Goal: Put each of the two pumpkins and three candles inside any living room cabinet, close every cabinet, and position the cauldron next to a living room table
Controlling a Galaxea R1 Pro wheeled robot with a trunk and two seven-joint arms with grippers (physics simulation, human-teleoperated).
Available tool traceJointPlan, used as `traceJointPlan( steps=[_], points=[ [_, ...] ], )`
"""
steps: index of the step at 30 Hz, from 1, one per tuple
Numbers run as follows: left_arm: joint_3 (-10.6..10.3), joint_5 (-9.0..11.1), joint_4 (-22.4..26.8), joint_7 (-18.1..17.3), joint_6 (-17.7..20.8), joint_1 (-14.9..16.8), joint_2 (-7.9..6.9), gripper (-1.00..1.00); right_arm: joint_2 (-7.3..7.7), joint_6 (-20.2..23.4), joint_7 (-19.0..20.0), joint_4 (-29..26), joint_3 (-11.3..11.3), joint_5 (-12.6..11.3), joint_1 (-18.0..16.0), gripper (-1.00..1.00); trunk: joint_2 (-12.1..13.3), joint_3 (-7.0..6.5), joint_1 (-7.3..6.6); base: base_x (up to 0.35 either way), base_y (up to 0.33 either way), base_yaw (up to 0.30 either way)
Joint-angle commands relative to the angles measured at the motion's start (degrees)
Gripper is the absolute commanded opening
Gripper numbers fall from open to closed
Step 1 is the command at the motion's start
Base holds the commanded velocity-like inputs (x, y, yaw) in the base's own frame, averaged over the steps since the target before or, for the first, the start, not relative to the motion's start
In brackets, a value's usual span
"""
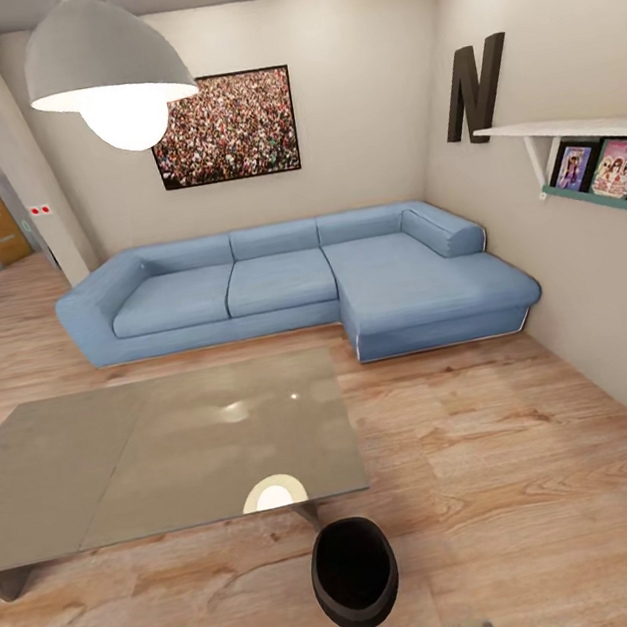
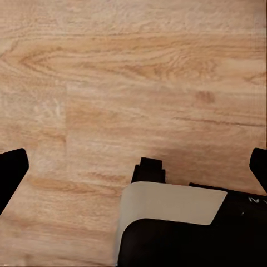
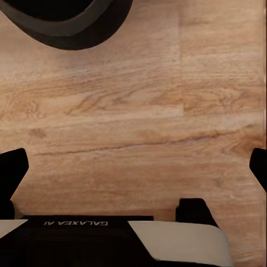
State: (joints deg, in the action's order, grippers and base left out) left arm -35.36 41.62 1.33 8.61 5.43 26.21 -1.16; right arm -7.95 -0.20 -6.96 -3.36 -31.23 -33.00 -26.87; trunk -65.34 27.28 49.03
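Observation:
The black cauldron (image 1: 354,570) stands upright on the wood floor, just off the near right corner of the glossy grey table (image 1: 164,459), a small gap apart from it. Its rim (image 3: 72,22) also edges into the right wrist view. My left gripper (image 2: 136,169) hangs open over bare floor with nothing between its fingers. My right gripper (image 3: 136,172) is open too, over the floor short of the cauldron. The pumpkins, the candles and the cabinet are out of view.
A blue corner sofa (image 1: 299,285) runs along the far wall behind the table. A pendant lamp (image 1: 108,73) hangs at the upper left. A wall shelf (image 1: 581,150) juts out on the right. Open wood floor (image 1: 520,463) lies to the table's right.

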Motion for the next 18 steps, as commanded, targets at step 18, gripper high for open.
traceJointPlan(
  steps=[18],
  points=[
    [-0.5, 0.5, -0.3, 0.3, -7.5, -11.2, -1.96, 1.0, 0.09, -7.8, -0.6, 6.1, -0.3, -0.7, 7.0, 1.0, 7.2, -3.19, -3.96, 0.0, 0.0, 0.0]
  ],
)
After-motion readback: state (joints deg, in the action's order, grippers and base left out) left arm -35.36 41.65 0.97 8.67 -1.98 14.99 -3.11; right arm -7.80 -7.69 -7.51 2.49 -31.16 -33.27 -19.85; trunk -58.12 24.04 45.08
